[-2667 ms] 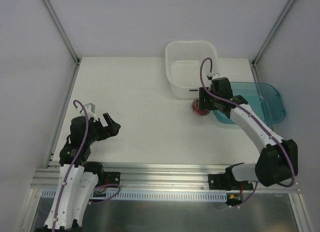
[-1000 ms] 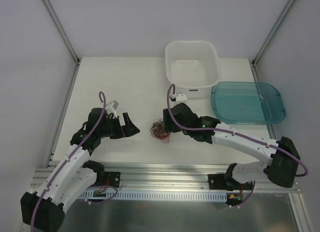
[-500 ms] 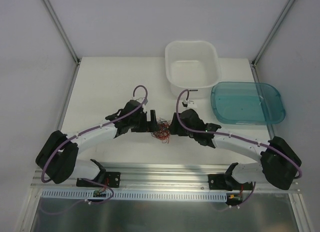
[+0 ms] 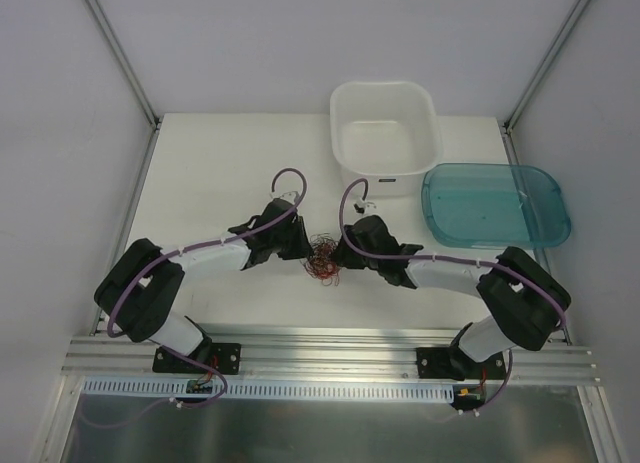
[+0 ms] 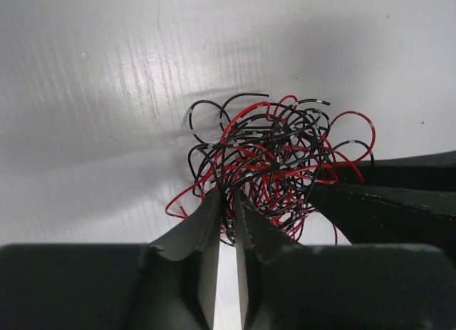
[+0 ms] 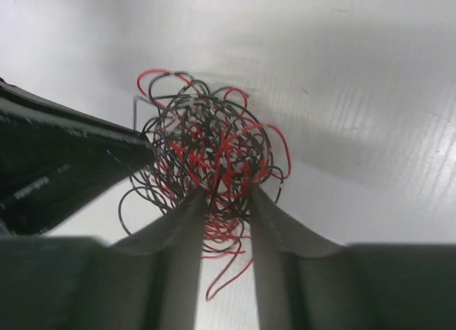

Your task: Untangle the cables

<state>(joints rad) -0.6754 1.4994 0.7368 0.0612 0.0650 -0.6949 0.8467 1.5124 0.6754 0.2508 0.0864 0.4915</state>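
Observation:
The cables (image 4: 322, 256) are a small tangled ball of thin red and black wires lying on the white table between both arms. My left gripper (image 4: 304, 250) meets the ball from the left. In the left wrist view its gripper (image 5: 228, 196) has its jaws nearly together, pinching a few strands at the near edge of the cables (image 5: 274, 155). My right gripper (image 4: 341, 255) comes from the right. In the right wrist view that gripper (image 6: 226, 194) is closed on a clump at the bottom of the cables (image 6: 210, 152), with loose red loops trailing between the fingers.
A white tub (image 4: 384, 87) stands at the back, right of centre. A teal see-through tray (image 4: 495, 205) lies at its right. A metal rail (image 4: 330, 353) runs along the near edge, and frame posts rise at the back corners.
My left arm has swung in from the left to the ball and its jaws have closed on strands. The right gripper has narrowed on the ball, which has moved from near the tub and tray towards the middle of the table.

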